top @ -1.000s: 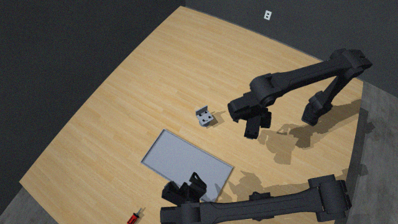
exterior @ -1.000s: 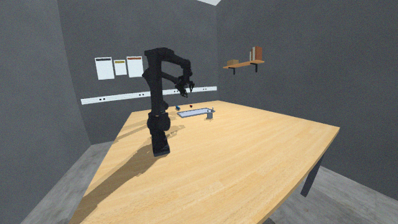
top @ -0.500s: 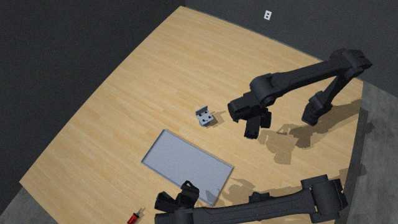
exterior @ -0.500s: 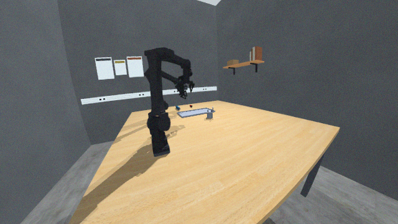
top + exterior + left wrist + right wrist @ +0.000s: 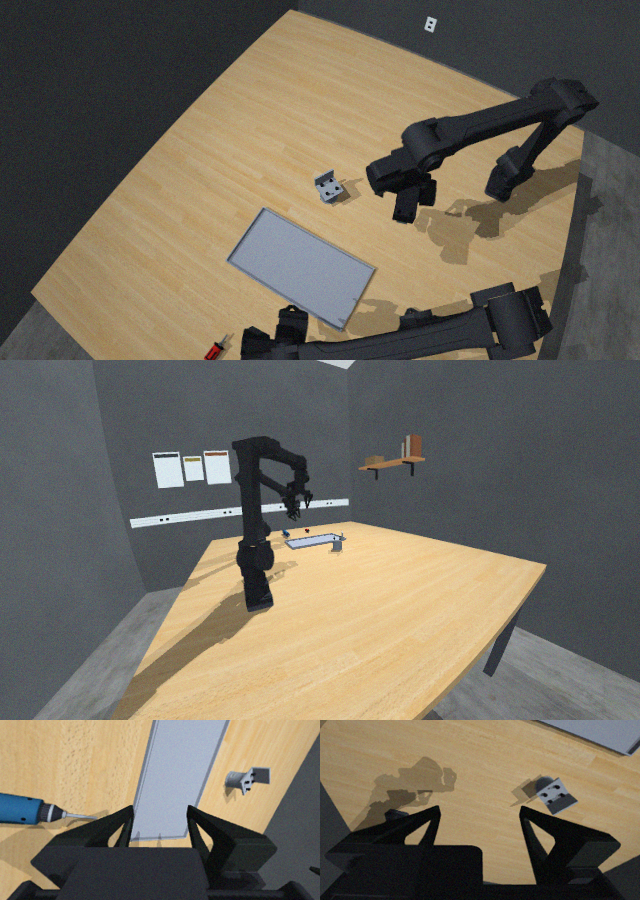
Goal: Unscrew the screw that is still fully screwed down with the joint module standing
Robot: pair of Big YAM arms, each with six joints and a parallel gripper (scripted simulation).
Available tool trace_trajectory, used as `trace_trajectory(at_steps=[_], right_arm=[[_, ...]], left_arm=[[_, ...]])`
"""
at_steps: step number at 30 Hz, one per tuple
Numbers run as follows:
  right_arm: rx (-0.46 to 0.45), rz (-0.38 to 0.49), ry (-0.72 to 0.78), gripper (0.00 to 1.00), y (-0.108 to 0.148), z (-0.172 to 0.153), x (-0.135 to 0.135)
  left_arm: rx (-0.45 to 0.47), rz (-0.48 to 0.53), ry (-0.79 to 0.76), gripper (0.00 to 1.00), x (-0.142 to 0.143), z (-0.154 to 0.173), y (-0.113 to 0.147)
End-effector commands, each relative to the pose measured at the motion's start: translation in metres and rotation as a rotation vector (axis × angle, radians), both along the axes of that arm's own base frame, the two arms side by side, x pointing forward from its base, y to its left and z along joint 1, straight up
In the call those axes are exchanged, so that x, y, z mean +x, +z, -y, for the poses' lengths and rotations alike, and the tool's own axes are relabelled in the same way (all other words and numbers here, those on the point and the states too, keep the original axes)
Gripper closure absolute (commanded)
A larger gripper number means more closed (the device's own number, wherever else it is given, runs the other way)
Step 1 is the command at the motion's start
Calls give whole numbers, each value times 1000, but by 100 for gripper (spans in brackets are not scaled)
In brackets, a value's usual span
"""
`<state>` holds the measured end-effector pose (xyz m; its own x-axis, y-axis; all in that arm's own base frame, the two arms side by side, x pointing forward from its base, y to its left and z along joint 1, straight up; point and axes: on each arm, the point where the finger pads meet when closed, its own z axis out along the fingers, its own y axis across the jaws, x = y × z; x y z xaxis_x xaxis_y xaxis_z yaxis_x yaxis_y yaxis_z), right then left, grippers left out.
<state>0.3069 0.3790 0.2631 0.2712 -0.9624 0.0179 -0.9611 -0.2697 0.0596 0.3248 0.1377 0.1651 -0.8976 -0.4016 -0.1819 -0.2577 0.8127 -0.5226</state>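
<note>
The grey joint module (image 5: 328, 186) (image 5: 337, 545) (image 5: 245, 780) (image 5: 555, 795) stands on the table with its bracket on top. Dark screw spots show on the bracket, too small to tell apart. The electric screwdriver (image 5: 24, 810) (image 5: 286, 533), blue-barrelled, lies flat on the table to the left of my left gripper's fingers in the left wrist view. My left gripper (image 5: 160, 809) (image 5: 272, 327) is open and empty, hanging over the near end of the grey tray (image 5: 181, 772). My right gripper (image 5: 480, 810) (image 5: 415, 202) is wide open and empty, above the table beside the module.
The flat grey tray (image 5: 300, 267) (image 5: 312, 541) (image 5: 601, 730) lies between the module and the left arm. A small red-handled screwdriver (image 5: 216, 349) lies near the table edge by the left arm. A shelf and wall papers are off the table.
</note>
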Motion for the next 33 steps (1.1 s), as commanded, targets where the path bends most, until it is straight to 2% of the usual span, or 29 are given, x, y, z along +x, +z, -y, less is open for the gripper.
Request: trace_trajectory(at_steps=[1, 6, 11, 13, 21, 23, 28, 29, 33], right_arm=[[29, 24, 0, 0, 14, -5, 4], [29, 24, 0, 0, 14, -5, 4], [29, 24, 0, 0, 14, -5, 4], [29, 24, 0, 0, 14, -5, 4], [29, 24, 0, 0, 14, -5, 4], [29, 24, 0, 0, 14, -5, 4], [29, 24, 0, 0, 14, -5, 4], [29, 24, 0, 0, 14, -5, 4], [29, 24, 0, 0, 14, -5, 4]], left_arm=[[20, -23, 112, 35, 18, -30, 8], [36, -104, 219, 35, 16, -52, -4], [20, -128, 199, 35, 12, -38, -14], [44, -132, 270, 35, 13, -62, -8], [76, -246, 460, 35, 5, -98, -24], [84, -274, 504, 35, 4, -107, -28], [70, -304, 481, 35, -1, -92, -38], [84, -294, 531, 35, -1, -110, -33], [106, -335, 632, 35, -5, -130, -37]])
